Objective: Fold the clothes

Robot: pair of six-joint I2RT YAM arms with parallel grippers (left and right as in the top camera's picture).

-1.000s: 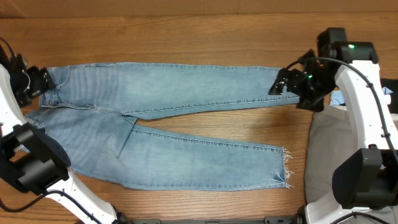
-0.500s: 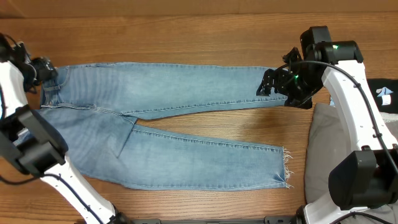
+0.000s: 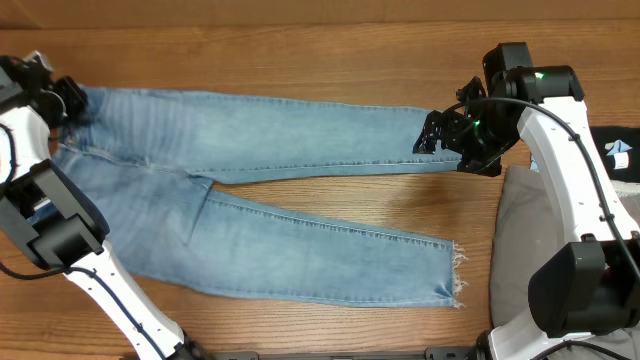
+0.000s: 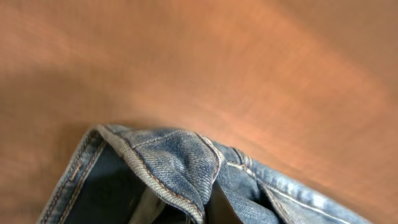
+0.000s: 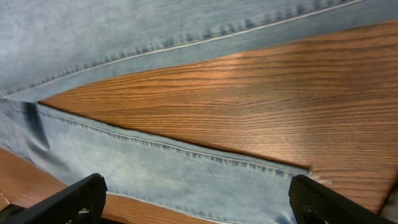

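Light-blue denim jeans [image 3: 250,150] lie flat across the table, waist at the left and legs running right. The near leg ends in a frayed hem [image 3: 456,278]. My left gripper [image 3: 66,100] is at the waist's far corner, shut on the bunched waistband [image 4: 180,162], which fills the bottom of the left wrist view. My right gripper [image 3: 436,134] hovers over the end of the far leg. It is open, with its fingers [image 5: 68,202] wide on either side of the leg's end [image 5: 186,180] and not touching it.
A grey garment [image 3: 520,250] lies at the right edge of the table under the right arm. A black item with a white mark [image 3: 615,150] sits beyond it. Bare wood table [image 3: 300,50] runs along the far side.
My left gripper has shut on the waistband and drawn it toward the far side of the table, skewing the jeans. The right gripper shifted left over the far leg's end, then held still, open.
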